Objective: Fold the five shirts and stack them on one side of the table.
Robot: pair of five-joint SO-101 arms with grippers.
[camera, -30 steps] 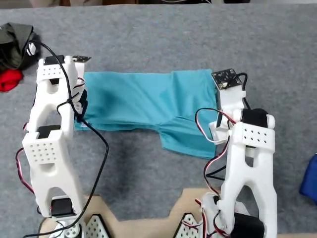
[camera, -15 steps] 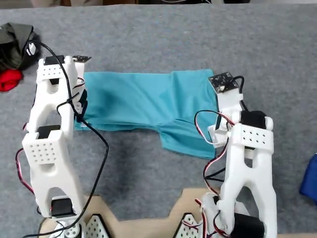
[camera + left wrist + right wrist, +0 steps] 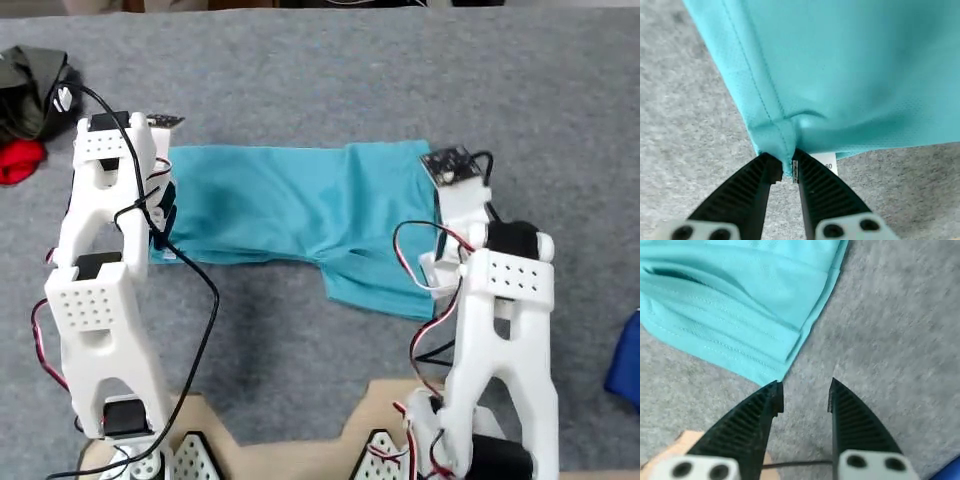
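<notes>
Left jaws are clenched on a hem corner of the teal shirt (image 3: 300, 215), which lies partly folded across the middle of the grey surface (image 3: 300, 80). Right jaws stand released over bare surface just beside the shirt's other end.

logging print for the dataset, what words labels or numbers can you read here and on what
White tag at the hem of the teal shirt, beside the left gripper: tiny print, what looks like "80" at its edge.
White mark on the dark garment at the table's far corner: too small to tell whether it is text.
No other print can be read.
</notes>
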